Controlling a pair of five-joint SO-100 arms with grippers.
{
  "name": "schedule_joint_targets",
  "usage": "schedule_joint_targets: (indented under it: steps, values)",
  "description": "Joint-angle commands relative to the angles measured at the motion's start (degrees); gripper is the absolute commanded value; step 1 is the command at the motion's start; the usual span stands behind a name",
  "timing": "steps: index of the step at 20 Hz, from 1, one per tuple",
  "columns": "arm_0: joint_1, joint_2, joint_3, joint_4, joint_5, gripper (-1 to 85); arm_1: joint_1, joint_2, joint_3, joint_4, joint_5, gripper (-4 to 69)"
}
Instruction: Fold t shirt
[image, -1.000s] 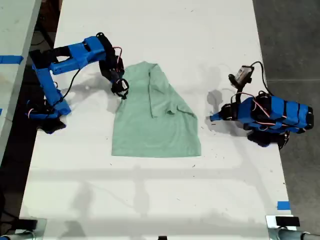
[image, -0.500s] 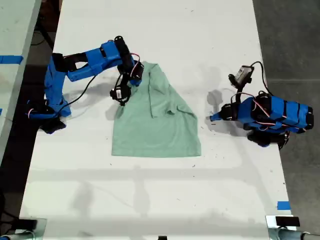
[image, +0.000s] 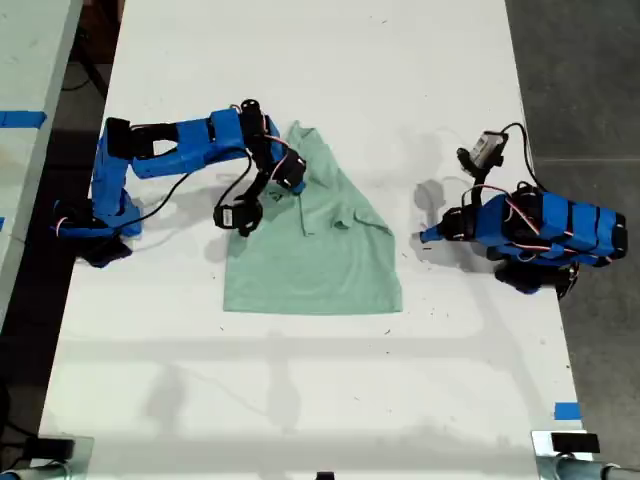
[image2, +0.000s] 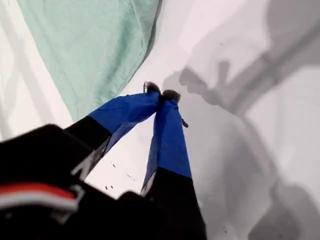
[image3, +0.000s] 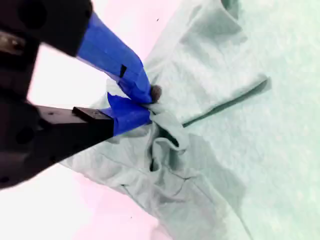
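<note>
Now, here is how things lie.
T shirt: the pale mint-green t shirt (image: 312, 248) lies on the white worktop (image: 320, 60), near the middle of the exterior view. One side is folded over the top, so it looks like a narrow shape that is wide at the hem. It is soft and wrinkled.
My second gripper: my second gripper (image3: 142, 102) is at the top part of the t shirt, toward the exterior view's left (image: 290, 175). Its blue fingers (image3: 122, 65) are pinched together on a bunched fold of the cloth. The cloth puckers up right at the tips.
Second arm: it reaches in from its base at the exterior view's left and stretches over the shirt's edge. A small black part hangs on a wire under it.
My first gripper: my first gripper (image2: 161, 95) points at the bare worktop, just beside the t shirt's edge (image2: 95, 45) but not touching it. Its blue fingers (image2: 167, 135) meet at the tips with nothing between them.
First arm: it sits curled up low at the exterior view's right, with its tip (image: 428, 236) aimed toward the shirt.
Blue tape: a small bit of blue tape (image: 566, 410) sticks to the worktop near the exterior view's lower right corner.
</note>
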Motion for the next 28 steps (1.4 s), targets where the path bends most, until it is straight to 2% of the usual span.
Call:
schedule_joint_targets:
  steps: [1,3,4,6,8,11,13,16,18,20,22,23,24,26,28]
  values:
    - [0.97,-2.64,-3.34,-3.87,-4.57,11.8,0.35,0.62,3.96,0.18,-0.79,1.5]
    - [1.49,-4.75,-3.34,-5.89,-5.1,35.0,0.18,0.62,3.96,0.18,-0.79,1.5]
    - [1.76,-4.83,-3.34,-6.24,-4.83,42.1,0.18,0.62,3.96,0.18,-0.79,1.5]
    - [1.32,-3.6,-3.25,-5.19,-4.75,45.4,0.18,0.62,3.96,0.18,-0.97,1.5]
    - [-0.97,0.09,-2.99,-0.7,-7.21,42.0,0.18,0.62,3.96,0.18,-0.97,1.5]
    - [-9.32,11.6,1.67,9.05,-17.23,39.1,0.18,0.62,3.96,0.18,-1.05,1.5]
    - [-16.17,23.91,15.03,9.67,-20.57,35.3,0.09,0.62,3.96,0.18,-1.05,1.5]
    - [-20.57,43.51,33.31,9.58,-24.17,21.8,0.09,0.62,3.96,0.18,-1.05,1.5]
    - [-16.52,54.14,44.3,9.49,-31.9,17.5,0.09,0.62,3.96,0.18,-1.14,1.5]
    - [-8.53,61.79,54.4,8.7,-42.19,13.4,0.09,0.62,3.96,0.18,-1.14,1.5]
    - [0.26,69.08,63.9,7.56,-52.29,11.9,0.09,0.62,3.96,0.18,-1.05,1.5]
    - [3.78,73.39,68.91,6.86,-56.16,14.6,0.09,0.62,3.96,0.18,-1.05,1.5]
    - [7.38,78.22,73.04,4.39,-57.48,16.2,0.0,0.62,3.96,0.18,-1.05,1.5]
    - [12.83,86.66,77.43,0.79,-60.64,9.6,0.18,0.62,3.96,0.18,-1.05,1.5]
    - [16.08,97.91,83.06,-2.72,-67.41,6.3,0.18,0.62,3.96,0.18,-0.97,1.5]
